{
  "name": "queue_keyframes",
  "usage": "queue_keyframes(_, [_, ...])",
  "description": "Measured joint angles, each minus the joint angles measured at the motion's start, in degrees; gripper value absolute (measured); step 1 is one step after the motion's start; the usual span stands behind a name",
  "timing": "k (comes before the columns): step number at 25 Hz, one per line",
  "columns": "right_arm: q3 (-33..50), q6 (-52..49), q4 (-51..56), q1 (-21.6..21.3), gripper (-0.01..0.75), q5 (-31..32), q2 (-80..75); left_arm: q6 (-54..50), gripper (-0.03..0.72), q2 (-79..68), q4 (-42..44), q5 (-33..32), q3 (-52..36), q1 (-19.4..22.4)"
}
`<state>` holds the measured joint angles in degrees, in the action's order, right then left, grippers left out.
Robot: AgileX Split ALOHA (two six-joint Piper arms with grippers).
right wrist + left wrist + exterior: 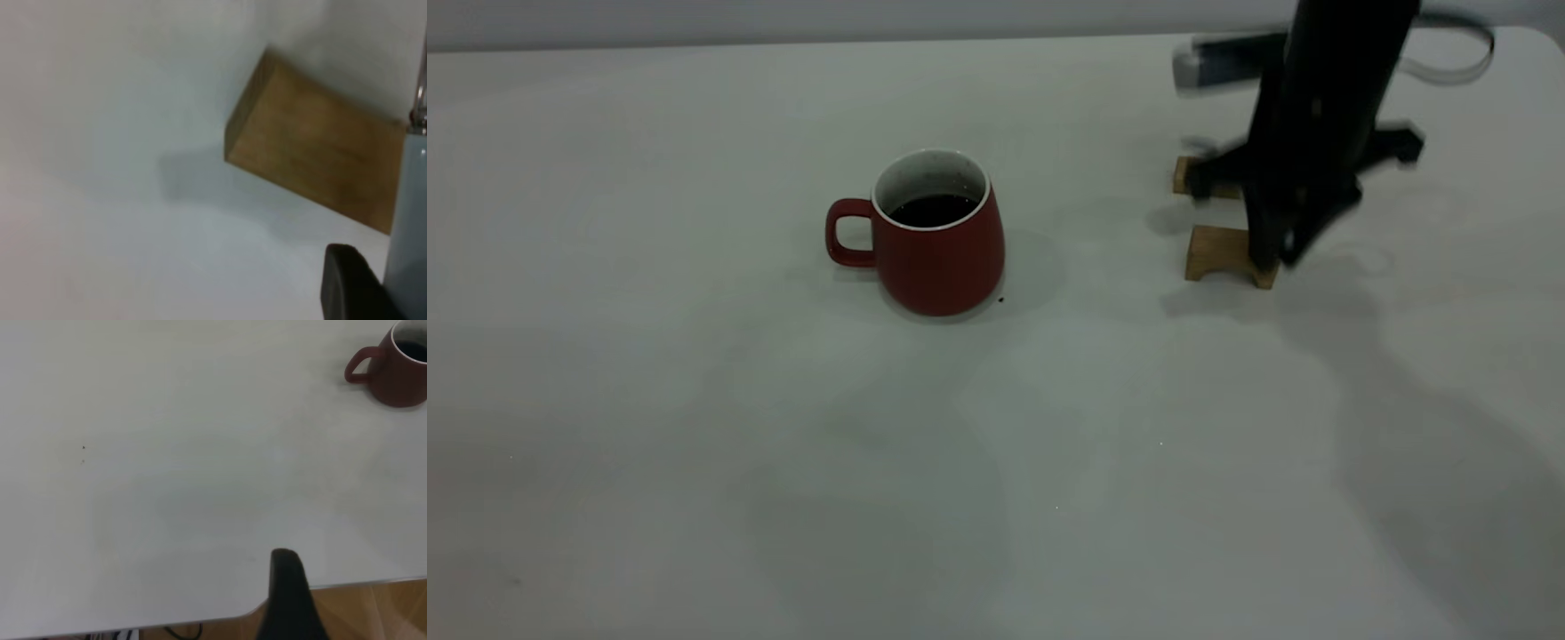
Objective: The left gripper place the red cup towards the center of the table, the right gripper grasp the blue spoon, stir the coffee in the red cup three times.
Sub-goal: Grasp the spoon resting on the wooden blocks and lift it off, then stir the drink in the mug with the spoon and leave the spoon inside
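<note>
Coffee (934, 210) inside red cup (938, 253)

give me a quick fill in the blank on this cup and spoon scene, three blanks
1. The red cup stands upright on the table, its handle toward the ____ arm's side.
2. The liquid inside the cup is dark ____.
3. The right gripper is down at the two ____ blocks.

Missing words: left; coffee; wooden

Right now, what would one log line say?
red cup: mid-table, coffee inside | right gripper: at wooden blocks, blue spoon | left gripper: away
</note>
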<state>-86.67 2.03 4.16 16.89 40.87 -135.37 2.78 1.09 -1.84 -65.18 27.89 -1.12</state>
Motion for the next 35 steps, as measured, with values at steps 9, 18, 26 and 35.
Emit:
queue_keyframes(9, [-12.4, -1.3, 27.5, 0.1, 0.129, 16.8, 7.1, 0.0, 0.585, 0.0, 0.0, 0.0, 0.0, 0.0])
queue_keyframes(18, [-12.7, -22.7, 68.5, 3.9, 0.129, 15.0, 6.0, -0.1, 0.585, 0.0, 0.0, 0.0, 0.0, 0.0])
queue_keyframes(26, [-12.7, -51.7, 80.9, 8.5, 0.129, 14.7, 3.0, -0.1, 0.585, 0.0, 0.0, 0.0, 0.0, 0.0])
queue_keyframes(35, [-12.7, -56.8, 85.2, 8.8, 0.129, 14.8, 1.6, -0.1, 0.585, 0.0, 0.0, 0.0, 0.0, 0.0])
